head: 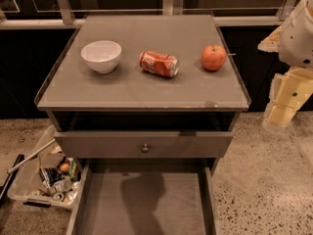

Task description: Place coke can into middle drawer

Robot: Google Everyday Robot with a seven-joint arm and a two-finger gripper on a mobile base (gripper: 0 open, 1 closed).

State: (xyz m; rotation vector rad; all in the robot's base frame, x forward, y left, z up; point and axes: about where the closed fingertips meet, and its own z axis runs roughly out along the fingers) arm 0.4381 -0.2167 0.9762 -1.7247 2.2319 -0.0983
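The coke can (159,63) lies on its side in the middle of the cabinet top (146,89), red with white lettering. The middle drawer (144,204) is pulled out at the bottom of the view, its flat grey floor bare apart from a shadow. My gripper (282,112) hangs at the far right, off the cabinet's right side and above the level of its top, well away from the can. It holds nothing that I can see.
A white bowl (101,56) stands left of the can and a red-orange apple (213,58) right of it. A drawer front with a round knob (145,148) sits above the open drawer. A clear bin of rubbish (49,180) stands on the floor at lower left.
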